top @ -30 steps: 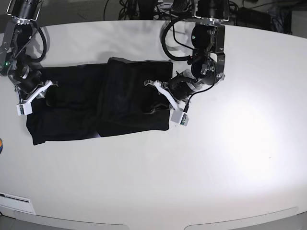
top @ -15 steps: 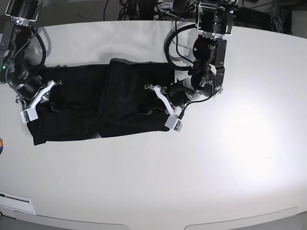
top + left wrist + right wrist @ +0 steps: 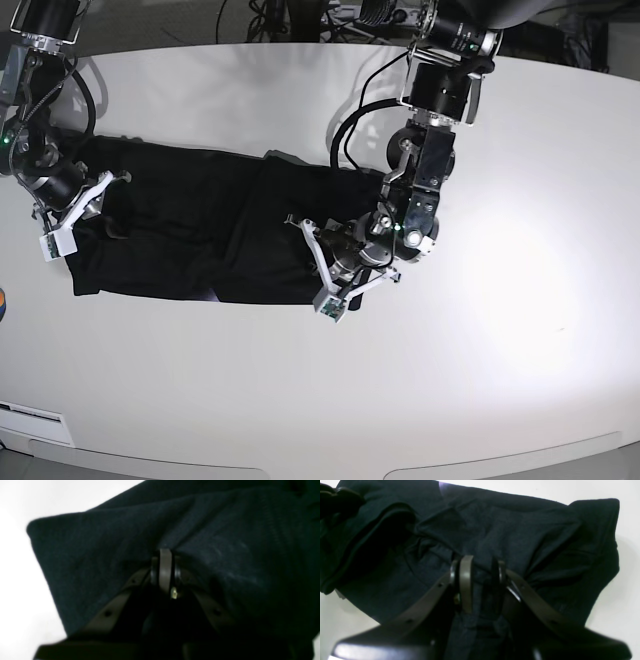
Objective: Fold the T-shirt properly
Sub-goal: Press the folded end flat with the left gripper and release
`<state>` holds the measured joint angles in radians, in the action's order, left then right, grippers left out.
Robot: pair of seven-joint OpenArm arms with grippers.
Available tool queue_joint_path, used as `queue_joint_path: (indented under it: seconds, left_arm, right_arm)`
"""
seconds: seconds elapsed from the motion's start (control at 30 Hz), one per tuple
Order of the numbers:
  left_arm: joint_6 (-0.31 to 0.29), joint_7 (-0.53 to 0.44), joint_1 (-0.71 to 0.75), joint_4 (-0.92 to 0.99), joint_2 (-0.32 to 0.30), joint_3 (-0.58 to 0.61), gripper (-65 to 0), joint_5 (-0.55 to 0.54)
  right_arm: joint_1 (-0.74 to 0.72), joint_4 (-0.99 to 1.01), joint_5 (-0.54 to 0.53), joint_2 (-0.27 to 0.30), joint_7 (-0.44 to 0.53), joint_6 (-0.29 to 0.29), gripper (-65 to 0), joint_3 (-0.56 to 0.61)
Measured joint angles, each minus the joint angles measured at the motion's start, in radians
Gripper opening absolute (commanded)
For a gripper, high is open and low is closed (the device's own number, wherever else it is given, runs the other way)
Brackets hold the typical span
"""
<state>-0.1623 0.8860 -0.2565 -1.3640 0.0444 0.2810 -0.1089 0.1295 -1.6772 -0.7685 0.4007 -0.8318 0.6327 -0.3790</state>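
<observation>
Only the left claw is gripping the black T-shirt (image 3: 190, 225) on the white desk (image 3: 500, 330).
The left claw (image 3: 165, 562) is pinching cloth tight; the right claw (image 3: 480, 580) is partly open and empty. Only the base view is showing open desk all around.

Bare white tabletop (image 3: 300, 400) lies open in front of and to the right of the rumpled black cloth T-shirt (image 3: 170, 230), which spans the left-centre. Both arms stand on the shirt's ends; black cables (image 3: 350, 120) loop beside the left arm.
</observation>
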Motion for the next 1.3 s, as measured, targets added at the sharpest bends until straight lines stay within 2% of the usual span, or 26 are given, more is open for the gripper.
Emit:
queue_joint_path:
  seconds: [0.13,0.2,0.27,0.3,0.43,0.6,0.7,0.77,1.0,1.23,1.3]
  left_arm:
    - [0.02,-0.013,-0.001,-0.001,-0.002,0.009,-65.0,0.031]
    - [0.016,-0.024,-0.001,-0.002,-0.018,0.013,-65.0,0.021]
    - [0.012,-0.043,-0.001,-0.002,-0.041,0.013,-65.0,0.005]
    - [0.008,-0.052,-0.001,-0.002,-0.056,0.013,-65.0,-0.001]
    - [0.008,-0.07,-0.002,-0.005,-0.101,0.013,-65.0,-0.008]
    - [0.013,-0.067,-0.003,-0.005,-0.119,0.011,-65.0,-0.009]
    - [0.01,-0.05,-0.005,-0.005,-0.13,0.01,-65.0,-0.049]
    - [-0.021,-0.04,-0.005,-0.005,-0.134,0.006,-65.0,-0.075]
    - [-0.05,0.004,-0.01,-0.005,-0.147,-0.009,-65.0,-0.188]
    - [-0.135,0.085,0.007,0.008,-0.158,-0.141,-65.0,-0.422]
    - [-0.157,0.096,0.013,0.012,-0.156,-0.177,-65.0,-0.439]
  right_arm:
    - [-0.023,0.0,0.0,0.001,-0.026,-0.057,-28.6,-0.077]
    - [-0.03,-0.003,-0.002,0.019,-0.026,-0.121,-22.4,-0.115]
    - [-0.031,-0.005,0.005,0.042,-0.029,-0.198,-22.1,-0.151]
    - [-0.031,-0.005,0.01,0.05,-0.045,-0.219,-22.1,-0.168]
    - [-0.031,-0.005,-0.001,0.057,-0.122,-0.259,-22.1,-0.187]
    - [-0.031,0.095,-0.133,0.051,-0.143,-0.259,-22.1,-0.186]
    - [-0.031,0.175,-0.199,0.044,-0.164,-0.213,-22.1,-0.186]
    - [-0.032,0.222,-0.261,0.027,-0.171,-0.179,-22.1,-0.186]
    - [-0.077,0.365,-0.305,0.014,-0.163,-0.109,-22.1,-0.183]
    - [-0.11,0.463,-0.325,0.015,-0.123,-0.043,-22.1,-0.113]
    - [-0.11,0.464,-0.334,0.015,-0.114,-0.037,-22.1,-0.083]
